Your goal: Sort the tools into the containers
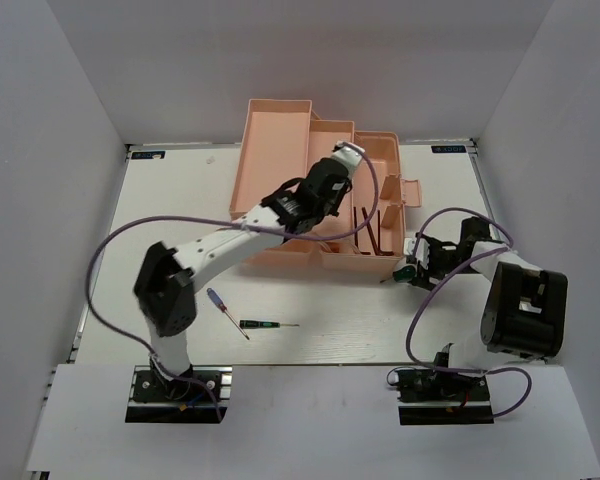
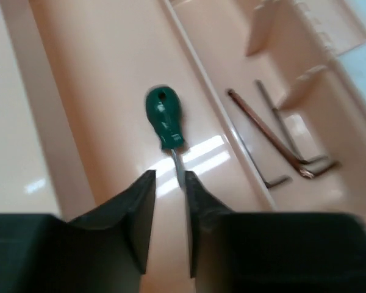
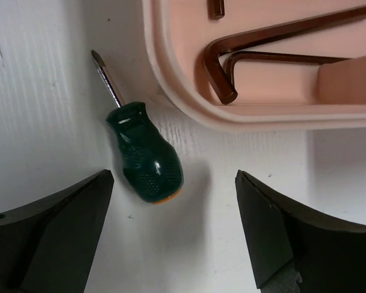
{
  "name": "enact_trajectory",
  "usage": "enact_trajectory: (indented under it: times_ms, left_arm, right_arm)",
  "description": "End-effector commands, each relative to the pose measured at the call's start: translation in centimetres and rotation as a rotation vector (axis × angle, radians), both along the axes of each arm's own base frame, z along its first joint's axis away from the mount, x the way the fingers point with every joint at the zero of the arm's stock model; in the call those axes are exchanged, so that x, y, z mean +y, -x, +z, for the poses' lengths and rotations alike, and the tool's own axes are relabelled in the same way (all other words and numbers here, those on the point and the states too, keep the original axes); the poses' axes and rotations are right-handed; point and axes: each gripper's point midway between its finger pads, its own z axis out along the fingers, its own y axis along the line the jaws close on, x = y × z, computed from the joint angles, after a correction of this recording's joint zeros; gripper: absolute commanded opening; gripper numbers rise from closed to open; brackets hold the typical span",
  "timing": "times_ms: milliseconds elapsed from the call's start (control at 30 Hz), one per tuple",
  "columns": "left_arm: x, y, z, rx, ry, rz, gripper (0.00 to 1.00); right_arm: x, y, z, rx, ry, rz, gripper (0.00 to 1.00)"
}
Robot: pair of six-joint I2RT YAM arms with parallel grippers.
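Note:
The salmon-pink toolbox point(image 1: 275, 130) stands open at the back of the table. My left gripper point(image 1: 332, 188) hangs over its long tray point(image 2: 97, 91). A green-handled screwdriver point(image 2: 165, 116) lies on that tray floor. Its shaft runs to the inner edge of one finger, and the left gripper point(image 2: 169, 177) is narrowly open, clamping nothing. Brown hex keys point(image 2: 268, 128) lie in the neighbouring compartment. My right gripper point(image 3: 174, 180) is wide open just above the table. A second green-handled screwdriver point(image 3: 143, 155) lies in front of its fingertips, beside the toolbox corner point(image 3: 171, 73).
A blue-handled screwdriver point(image 1: 220, 305) and a slim black screwdriver point(image 1: 265, 324) lie on the white table in front of the toolbox. Purple cables loop from both arms. White walls enclose the table on three sides.

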Motion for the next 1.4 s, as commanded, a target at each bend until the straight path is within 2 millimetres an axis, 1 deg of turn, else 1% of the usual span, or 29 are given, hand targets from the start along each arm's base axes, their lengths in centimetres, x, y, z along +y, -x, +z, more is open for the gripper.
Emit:
enact_trajectory:
  times_ms: [0,33,67,100,133,167,200,233,267,300,333,367,400,433,500,600,633,667,700,733,800,833,867,933,1033,1100,1233,1333,1367]
  left_arm:
    - [1.5,5.7,5.1,-0.01,0.175,-0.134,0.27]
    - [2.3,6.7,4.7,0.007,0.185,-0.139,0.23]
    - [4.0,8.7,4.1,0.033,0.207,-0.15,0.23]
    - [4.4,9.1,1.8,0.073,0.181,-0.14,0.26]
    - [6.0,10.5,3.3,0.057,0.222,-0.135,0.44]
    - [7.0,11.6,2.7,0.077,0.23,-0.134,0.53]
    - [8.4,12.8,0.2,0.115,0.211,-0.122,0.6]
    - [9.4,13.8,-0.5,0.142,0.237,-0.1,0.65]
    - [10.8,15.1,0.5,0.125,0.285,-0.096,0.73]
    - [11.9,16.1,-1.9,0.161,0.271,-0.081,0.75]
    - [12.8,16.8,-2.7,0.185,0.296,-0.047,0.75]
    - [13.7,17.6,-2.4,0.173,0.334,-0.045,0.75]
    - [14.4,18.2,-4.4,0.201,0.317,-0.032,0.75]
    - [14.7,18.6,-5.0,0.217,0.333,-0.018,0.75]
    - [15.3,19.1,-6.7,0.24,0.321,-0.006,0.75]
    - [15.3,19.7,-8.1,0.28,0.319,-0.005,0.75]
    - [15.3,19.7,-8.1,0.28,0.319,-0.005,0.75]
    - [15.3,19.9,-8.6,0.295,0.32,-0.006,0.75]
    - [15.4,20.0,-9.0,0.301,0.313,-0.004,0.75]
    - [15.5,20.1,-8.7,0.294,0.321,-0.006,0.75]
    - [15.6,20.2,-8.7,0.296,0.333,-0.002,0.75]
    - [15.6,20.2,-8.4,0.292,0.349,0.0,0.75]
    - [15.7,20.3,-8.5,0.292,0.349,0.0,0.75]
    - [15.7,20.6,-9.1,0.309,0.349,0.0,0.75]
    - [15.7,20.9,-9.8,0.322,0.343,-0.007,0.75]
    - [15.4,20.9,-9.6,0.325,0.36,-0.013,0.75]
    - [15.4,20.9,-10.0,0.33,0.354,-0.011,0.75]
    - [15.4,20.9,-10.0,0.33,0.354,-0.011,0.75]
    - [15.4,20.9,-10.0,0.334,0.361,-0.006,0.75]
  right_arm:
    - [0.8,-0.5,0.5,-0.046,-0.004,0.12,0.85]
    - [0.6,-1.4,0.3,-0.041,0.009,0.143,0.83]
    - [0.6,-0.9,-0.1,0.005,0.018,0.152,0.81]
    - [0.8,-0.7,-0.1,0.052,0.008,0.165,0.79]
    - [0.4,-1.3,-0.4,0.049,0.034,0.198,0.77]
    - [0.6,-0.2,-0.1,0.113,0.024,0.216,0.73]
    - [0.7,0.6,-0.5,0.158,0.018,0.235,0.71]
    - [0.5,0.4,-0.5,0.137,0.037,0.267,0.69]
    - [0.4,0.6,-0.7,0.148,0.043,0.273,0.64]
    - [0.5,0.8,-0.9,0.152,0.05,0.282,0.62]
    - [0.2,1.1,-1.3,0.153,0.076,0.294,0.59]
    - [0.3,2.1,-1.4,0.171,0.076,0.301,0.55]
    - [0.3,2.5,-1.5,0.183,0.077,0.303,0.43]
    - [0.4,2.9,-1.5,0.171,0.077,0.332,0.38]
    - [0.4,4.4,-1.2,0.192,0.071,0.34,0.36]
    - [0.6,6.1,-1.4,0.183,0.08,0.366,0.35]
    - [0.8,6.2,-1.2,0.171,0.078,0.366,0.36]
    - [0.9,6.3,-1.2,0.163,0.078,0.365,0.41]
    - [1.1,6.8,-1.7,0.16,0.067,0.354,0.49]
    - [1.1,6.1,-1.5,0.126,0.074,0.318,0.58]
    - [1.3,6.1,-1.7,0.116,0.057,0.26,0.64]
    - [1.4,5.5,-1.4,0.082,0.054,0.238,0.68]
    - [1.3,5.9,-1.5,0.106,0.054,0.193,0.71]
    - [0.8,4.5,-1.7,0.055,0.075,0.141,0.76]
    - [0.3,4.0,-2.6,0.015,0.099,0.074,0.76]
    - [0.5,3.6,-2.1,-0.038,0.091,0.081,0.76]
    - [1.3,4.3,-1.7,-0.132,0.079,0.158,0.76]
    - [2.5,5.3,-1.1,-0.192,0.042,0.227,0.74]
    - [2.8,5.0,-0.4,-0.228,0.04,0.253,0.74]
